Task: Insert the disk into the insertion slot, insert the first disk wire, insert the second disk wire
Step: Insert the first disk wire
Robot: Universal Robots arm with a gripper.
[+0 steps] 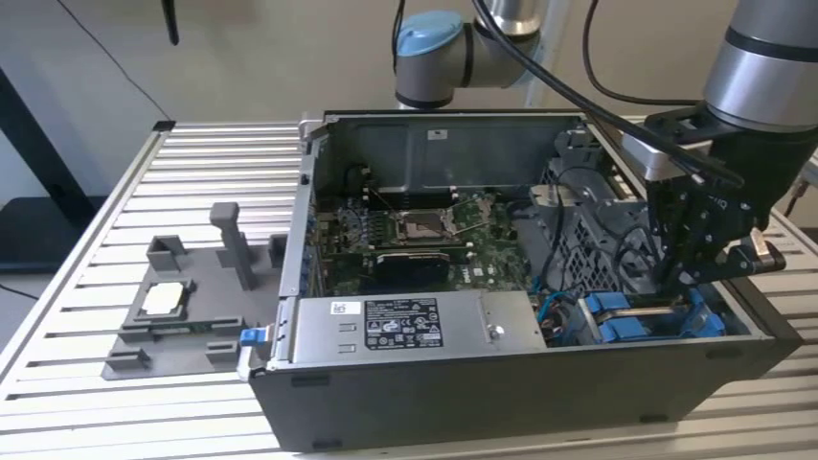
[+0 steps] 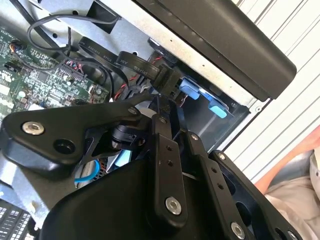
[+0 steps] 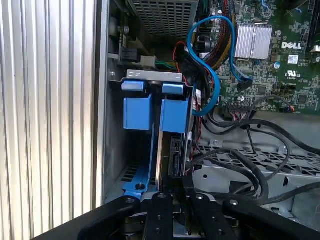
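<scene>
In the exterior view the gripper (image 1: 684,276) is reaching into the open computer case (image 1: 511,383) at its four o'clock corner. The disk (image 3: 161,150) is standing on edge inside the insertion slot (image 3: 114,145), beside a second blue carrier (image 3: 137,112). The gripper is clenching a black wire connector (image 2: 167,80) right at the disk's end.

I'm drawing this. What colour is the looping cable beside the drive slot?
The cable is blue, clearest in the first wrist view.
</scene>
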